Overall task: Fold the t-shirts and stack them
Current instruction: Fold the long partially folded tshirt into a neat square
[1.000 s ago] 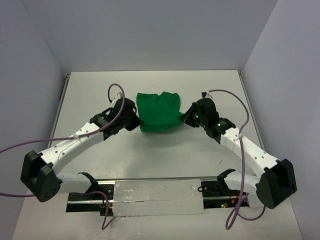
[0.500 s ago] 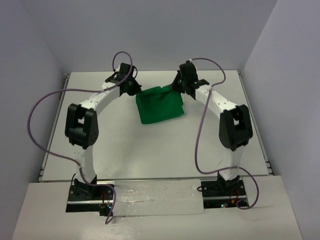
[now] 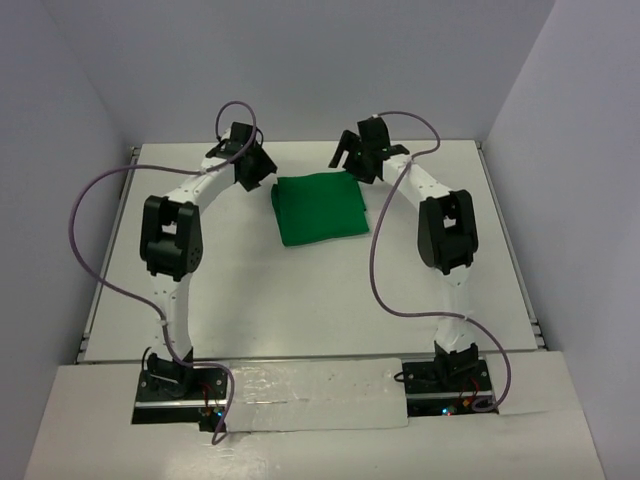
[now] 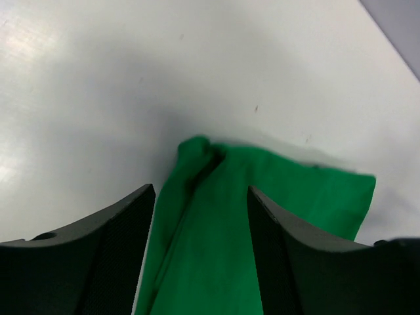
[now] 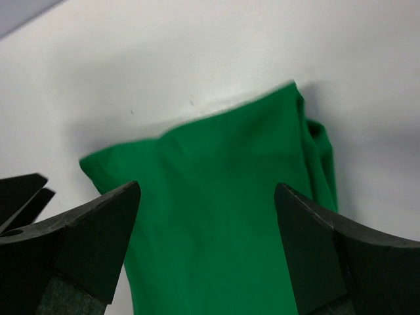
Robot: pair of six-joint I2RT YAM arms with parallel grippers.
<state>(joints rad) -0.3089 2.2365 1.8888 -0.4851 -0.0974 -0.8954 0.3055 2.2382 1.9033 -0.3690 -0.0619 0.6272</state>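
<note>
The green t-shirt (image 3: 320, 208) lies folded into a flat, roughly square pad on the far middle of the white table (image 3: 200, 300). My left gripper (image 3: 260, 172) hovers at its far left corner, jaws open. In the left wrist view the shirt (image 4: 262, 216) shows beneath and between the spread fingers of that gripper (image 4: 200, 193), with a bunched corner ahead. My right gripper (image 3: 352, 165) hovers at the far right corner, open wide. In the right wrist view the cloth (image 5: 223, 197) lies under that gripper (image 5: 207, 190), free of both fingers.
Grey walls close the table on three sides, with the back wall just behind both grippers. Purple cables (image 3: 110, 230) loop off each arm. A metal rail with the arm bases (image 3: 310, 395) runs along the near edge.
Both arms swung from the shirt's near corners to its far edge, carrying the cloth over into a fold. Both grippers then opened and let go, and the shirt settled flat.
</note>
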